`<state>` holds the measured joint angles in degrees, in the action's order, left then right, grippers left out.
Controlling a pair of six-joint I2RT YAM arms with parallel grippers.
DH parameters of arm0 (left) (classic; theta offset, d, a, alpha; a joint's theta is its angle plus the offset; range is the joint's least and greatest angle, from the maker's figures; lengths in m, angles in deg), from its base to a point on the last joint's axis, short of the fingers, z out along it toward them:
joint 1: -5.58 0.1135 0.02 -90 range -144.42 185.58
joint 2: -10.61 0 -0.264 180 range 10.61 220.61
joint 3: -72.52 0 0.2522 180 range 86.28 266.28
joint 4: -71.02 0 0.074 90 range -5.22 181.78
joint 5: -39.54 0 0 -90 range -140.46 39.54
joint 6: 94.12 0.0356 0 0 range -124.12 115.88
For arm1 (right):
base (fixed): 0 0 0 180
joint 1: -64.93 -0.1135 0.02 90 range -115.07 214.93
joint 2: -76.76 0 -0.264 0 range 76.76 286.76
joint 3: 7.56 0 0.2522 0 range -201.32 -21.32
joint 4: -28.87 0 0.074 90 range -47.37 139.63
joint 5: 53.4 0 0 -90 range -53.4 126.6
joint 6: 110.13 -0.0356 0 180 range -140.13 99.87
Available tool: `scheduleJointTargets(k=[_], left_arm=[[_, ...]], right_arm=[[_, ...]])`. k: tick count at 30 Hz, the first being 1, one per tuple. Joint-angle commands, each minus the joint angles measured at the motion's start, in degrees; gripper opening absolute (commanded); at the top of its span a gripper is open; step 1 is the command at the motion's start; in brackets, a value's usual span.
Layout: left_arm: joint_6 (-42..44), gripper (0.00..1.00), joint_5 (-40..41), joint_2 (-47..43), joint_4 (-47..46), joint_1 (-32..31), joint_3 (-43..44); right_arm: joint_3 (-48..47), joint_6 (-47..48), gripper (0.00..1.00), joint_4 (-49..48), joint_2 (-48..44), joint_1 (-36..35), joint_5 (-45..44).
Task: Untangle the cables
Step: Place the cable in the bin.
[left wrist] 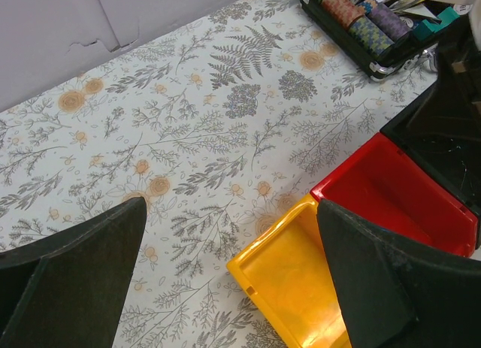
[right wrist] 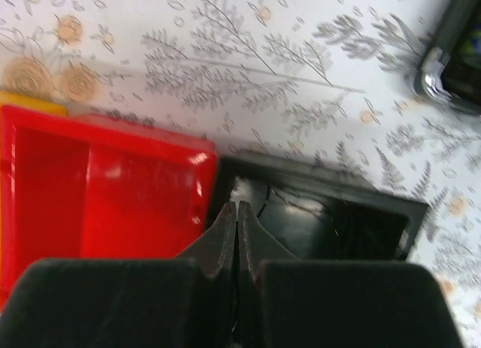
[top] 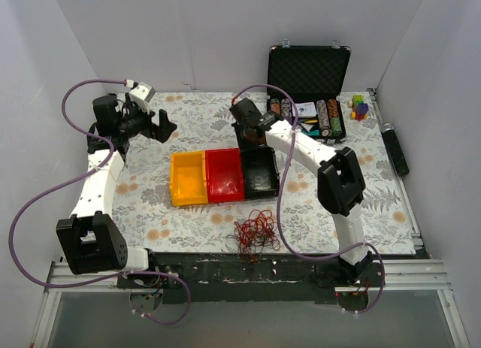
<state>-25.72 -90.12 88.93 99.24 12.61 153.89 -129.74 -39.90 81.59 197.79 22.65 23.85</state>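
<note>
Surface: floral-print cloth (top: 188, 220), grey ferns and orange blooms on white. Plain white walls (top: 210, 32) on 3 sides.

Right gripper (right wrist: 237, 209): fingers pressed together, tips over the black bin (right wrist: 338, 220) where it meets the red bin (right wrist: 105, 190). Cannot tell if a strand is pinched.

Left gripper (left wrist: 229, 205): fingers wide apart, nothing between them, cloth below, yellow bin (left wrist: 293, 273) just ahead.

Cables (top: 255, 234): red-black tangle on the cloth, well apart from the right gripper, past the bins toward the arm bases.
</note>
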Motion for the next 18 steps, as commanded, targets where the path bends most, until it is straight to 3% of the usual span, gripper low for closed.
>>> scheduleJointTargets(k=[1, 7, 18], left_arm=[[0.2, 0.98, -0.4, -2.1, -0.9, 0.1, 0.0], [-0.5, 0.98, -1.4, -1.8, -1.1, 0.2, 0.3], [-0.5, 0.98, -1.5, -2.2, -1.4, 0.2, -0.2]], right_arm=[[6.8, -1.0, 0.01, -4.4, -10.7, 0.0, -4.6], [19.9, -3.5, 0.01, -9.2, -18.0, 0.1, -3.8], [15.1, -4.9, 0.01, -5.6, -8.1, 1.9, 2.0]])
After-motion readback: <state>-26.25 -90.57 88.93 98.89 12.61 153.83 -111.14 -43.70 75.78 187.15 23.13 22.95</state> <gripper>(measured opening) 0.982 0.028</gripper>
